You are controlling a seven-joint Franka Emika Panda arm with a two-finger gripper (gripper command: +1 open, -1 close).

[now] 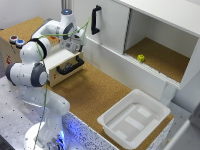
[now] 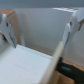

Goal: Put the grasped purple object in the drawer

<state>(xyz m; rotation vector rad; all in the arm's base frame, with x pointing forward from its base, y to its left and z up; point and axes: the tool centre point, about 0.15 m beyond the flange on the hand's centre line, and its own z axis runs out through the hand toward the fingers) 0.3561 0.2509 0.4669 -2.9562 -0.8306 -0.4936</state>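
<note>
The pale cream drawer [image 1: 59,59] with its black bar handle [image 1: 70,66] stands pulled out of the brown cork box [image 1: 10,50]. My gripper [image 1: 74,48] hangs just above the open drawer. In the wrist view the gripper [image 2: 41,32] has its fingers [image 2: 7,31] spread wide apart with nothing between them. Below them lie the drawer's pale inside [image 2: 20,62] and its handle [image 2: 67,68]. The purple object does not show in either view.
A large white cabinet door with a vertical black handle [image 1: 95,20] stands right behind the gripper. An open cabinet compartment holds a small yellow object [image 1: 141,58]. A white plastic tub [image 1: 135,117] sits on the cork table. Two round items [image 1: 16,41] rest on the box top.
</note>
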